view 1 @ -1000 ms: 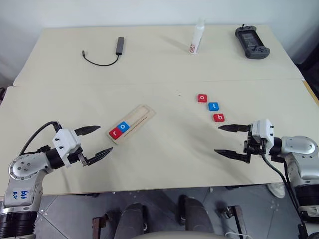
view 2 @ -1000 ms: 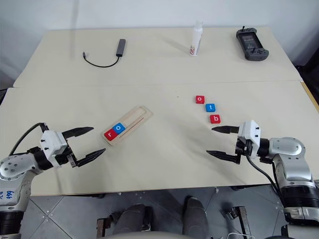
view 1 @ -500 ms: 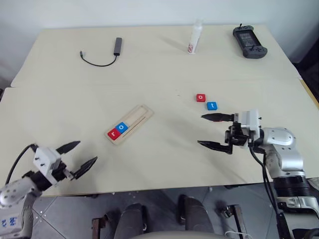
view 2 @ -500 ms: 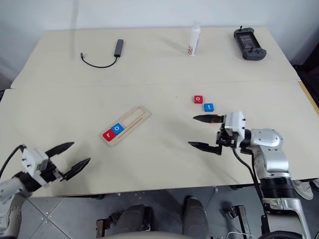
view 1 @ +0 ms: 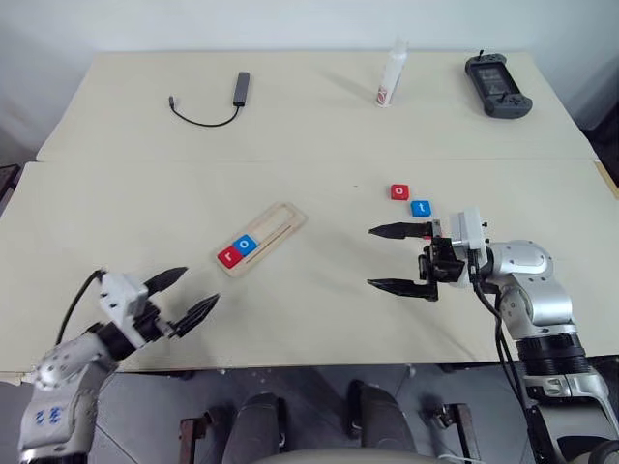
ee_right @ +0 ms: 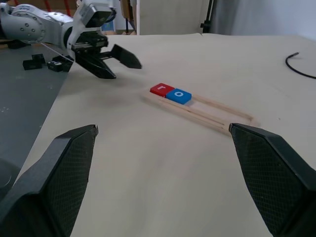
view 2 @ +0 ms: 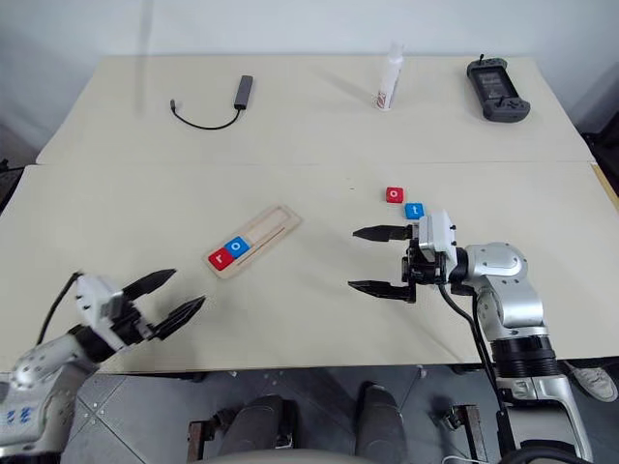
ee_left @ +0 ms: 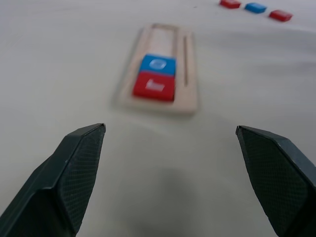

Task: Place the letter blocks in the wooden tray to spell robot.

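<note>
**Desk:** Where did the letter blocks stand, and how would they handle?

**Me:** Red r (view 1: 229,256) and blue o (view 1: 247,244) lay in the wooden tray (view 1: 280,220), at its near end. A red block (view 1: 400,191) and a blue one (view 1: 421,208) lay loose at two o'clock from the tray. I judged them light, stiff, thin; pinch across opposite edges.

**Desk:** Tools?

**Me:** Right tool (view 1: 387,259) and left tool (view 1: 181,295) both gaped wide, holding nothing.

**Desk:** Surroundings?

**Me:** Smooth beige worktop (view 1: 145,193); cable (view 1: 208,111), bottle (view 1: 391,73), handheld controller (view 1: 497,84) along the twelve o'clock edge.
</note>
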Robot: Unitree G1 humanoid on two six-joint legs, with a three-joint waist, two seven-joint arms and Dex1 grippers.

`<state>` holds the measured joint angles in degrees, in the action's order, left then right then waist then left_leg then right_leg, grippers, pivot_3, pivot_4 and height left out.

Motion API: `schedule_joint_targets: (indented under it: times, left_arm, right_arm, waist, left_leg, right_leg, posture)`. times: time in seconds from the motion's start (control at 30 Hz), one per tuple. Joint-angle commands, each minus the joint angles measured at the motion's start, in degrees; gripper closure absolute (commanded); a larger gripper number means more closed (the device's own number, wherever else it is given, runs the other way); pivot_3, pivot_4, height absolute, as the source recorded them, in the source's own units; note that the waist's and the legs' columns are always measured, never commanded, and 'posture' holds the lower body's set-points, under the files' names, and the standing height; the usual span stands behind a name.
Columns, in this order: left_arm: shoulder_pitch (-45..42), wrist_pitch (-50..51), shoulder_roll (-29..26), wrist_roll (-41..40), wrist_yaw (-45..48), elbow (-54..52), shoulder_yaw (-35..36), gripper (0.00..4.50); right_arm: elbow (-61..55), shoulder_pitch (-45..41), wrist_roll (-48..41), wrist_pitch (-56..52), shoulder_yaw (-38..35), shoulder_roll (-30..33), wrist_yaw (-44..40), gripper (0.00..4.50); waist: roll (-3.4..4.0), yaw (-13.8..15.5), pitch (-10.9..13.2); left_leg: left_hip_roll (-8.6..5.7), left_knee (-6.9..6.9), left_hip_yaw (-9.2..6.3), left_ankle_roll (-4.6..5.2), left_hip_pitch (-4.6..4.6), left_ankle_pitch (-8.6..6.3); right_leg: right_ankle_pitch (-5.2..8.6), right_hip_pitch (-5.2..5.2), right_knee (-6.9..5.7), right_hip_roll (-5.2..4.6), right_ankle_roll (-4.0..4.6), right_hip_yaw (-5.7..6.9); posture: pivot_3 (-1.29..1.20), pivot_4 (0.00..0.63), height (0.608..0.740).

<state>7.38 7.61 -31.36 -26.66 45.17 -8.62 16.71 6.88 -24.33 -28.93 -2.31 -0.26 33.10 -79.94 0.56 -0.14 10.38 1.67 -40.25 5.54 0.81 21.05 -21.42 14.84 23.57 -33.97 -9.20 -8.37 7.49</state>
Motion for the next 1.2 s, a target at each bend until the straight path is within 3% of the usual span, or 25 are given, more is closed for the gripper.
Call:
schedule_joint_targets:
  times: [0.03, 0.37, 0.93, 1.2]
  left_arm:
    - [-4.2, 0.5, 0.6, 3.3, -1.9, 2.0, -3.8, 0.0]
    - [-13.9, -2.3, 1.5, 11.6, -5.0, 13.4, -9.4, 0.0]
    - [-15.6, 0.1, -4.4, 10.0, 9.4, 13.9, -13.6, 0.0]
    - [-17.9, 0.1, -2.3, 12.3, 6.2, 15.8, -14.5, 0.0]
  right_arm:
    - [-2.6, 0.4, -0.5, -0.2, -1.0, 0.7, 0.6, 0.04]
    - [-6.9, 3.3, -0.7, -1.7, -2.0, 1.2, 3.8, 0.04]
    - [-8.4, 3.9, -0.5, -1.6, -2.2, 0.9, 7.0, 0.04]
    - [-9.8, 5.3, -0.8, -1.6, -2.4, 1.1, 8.2, 0.04]
  waist:
    - [0.0, -0.1, 0.0]
    - [0.01, 0.2, 0.0]
    - [0.08, -0.1, -0.1]
    - [0.09, 0.3, -0.1]
  left_leg:
    - [0.0, 0.02, 0.0, 0.0, 0.0, 0.0]
    - [-0.01, -0.01, 0.03, -0.01, -0.08, 0.01]
    - [0.0, 0.02, 0.06, -0.02, -0.12, 0.02]
    - [-0.02, -0.02, 0.03, -0.02, -0.12, 0.02]
  right_leg:
    - [0.0, 0.0, 0.02, 0.01, 0.0, 0.01]
    - [0.0, -0.09, 0.01, 0.02, 0.0, -0.01]
    - [0.0, -0.09, -0.01, 0.02, 0.0, -0.03]
    - [0.0, -0.12, -0.02, 0.02, -0.01, -0.02]
  posture:
    - [0.0, 0.15, 0.74]
    - [0.0, 0.15, 0.74]
    - [0.0, 0.15, 0.74]
    - [0.0, 0.15, 0.74]
